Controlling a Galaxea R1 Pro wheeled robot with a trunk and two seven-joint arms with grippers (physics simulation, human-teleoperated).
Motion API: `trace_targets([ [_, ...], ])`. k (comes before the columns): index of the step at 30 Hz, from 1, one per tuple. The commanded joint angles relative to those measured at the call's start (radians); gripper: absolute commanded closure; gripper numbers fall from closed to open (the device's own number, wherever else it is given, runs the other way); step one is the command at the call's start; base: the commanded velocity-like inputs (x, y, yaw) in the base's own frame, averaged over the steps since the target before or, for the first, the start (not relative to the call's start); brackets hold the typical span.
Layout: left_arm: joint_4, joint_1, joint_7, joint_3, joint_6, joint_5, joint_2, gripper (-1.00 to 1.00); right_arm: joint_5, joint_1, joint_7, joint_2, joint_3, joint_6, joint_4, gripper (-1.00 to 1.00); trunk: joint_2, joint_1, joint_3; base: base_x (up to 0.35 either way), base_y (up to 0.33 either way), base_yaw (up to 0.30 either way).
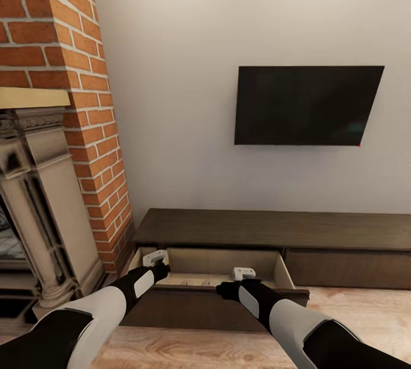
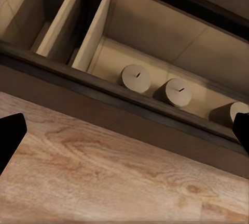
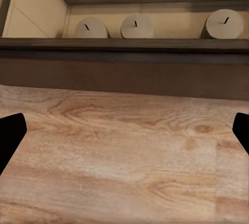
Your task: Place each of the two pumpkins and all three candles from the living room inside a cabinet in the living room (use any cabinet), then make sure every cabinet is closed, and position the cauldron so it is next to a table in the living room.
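Right wrist view: three candles [image 3: 137,26] sit in the open cabinet [image 3: 124,44] drawer beyond the released, empty right tool [image 3: 124,133].

Both arms reach toward the cabinet [image 1: 274,229], its left drawer [image 1: 211,269] pulled out below the television [image 1: 308,105].

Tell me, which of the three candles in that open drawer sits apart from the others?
The candle nearest the drawer's right end, in the right wrist view. A wide gap separates it from the other two candles, which stand close together toward the left.
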Motion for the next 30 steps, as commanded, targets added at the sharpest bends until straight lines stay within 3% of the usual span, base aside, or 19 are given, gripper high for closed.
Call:
trace_targets([
  [1,-0.002,0.000,0.006,-0.009,0.006,0.008,0.000,-1.00,-0.006,-0.001,-0.004,0.000,0.006,0.004,-0.001,-1.00,-0.008,0.004,-0.004,-0.007,0.000,0.000],
  [12,-0.002,0.000,0.006,-0.010,0.004,0.008,0.000,-1.00,-0.006,-0.001,-0.004,0.000,0.006,0.004,-0.001,-1.00,-0.085,0.046,-0.039,-0.116,0.000,0.000],
  [18,0.010,0.001,-0.002,-0.011,-0.082,0.007,0.000,-1.00,-0.006,-0.001,-0.004,0.000,0.006,0.004,-0.001,-1.00,-0.127,0.069,-0.058,-0.008,0.000,0.000],
  [23,0.018,0.001,-0.008,-0.012,-0.100,0.007,0.000,-1.00,-0.005,-0.001,-0.004,0.000,0.006,-0.040,-0.001,-1.00,-0.162,0.088,-0.073,0.000,0.000,0.000],
  [24,0.033,0.001,-0.008,-0.013,-0.125,0.007,0.000,-1.00,0.016,-0.001,-0.008,0.000,0.007,-0.095,0.000,-1.00,-0.169,0.092,-0.076,0.000,0.000,0.000],
  [30,0.062,0.001,-0.008,-0.013,-0.189,0.007,0.000,-1.00,0.079,0.000,-0.010,0.000,0.007,-0.106,0.000,-1.00,-0.211,0.115,-0.095,0.000,0.000,0.000],
])
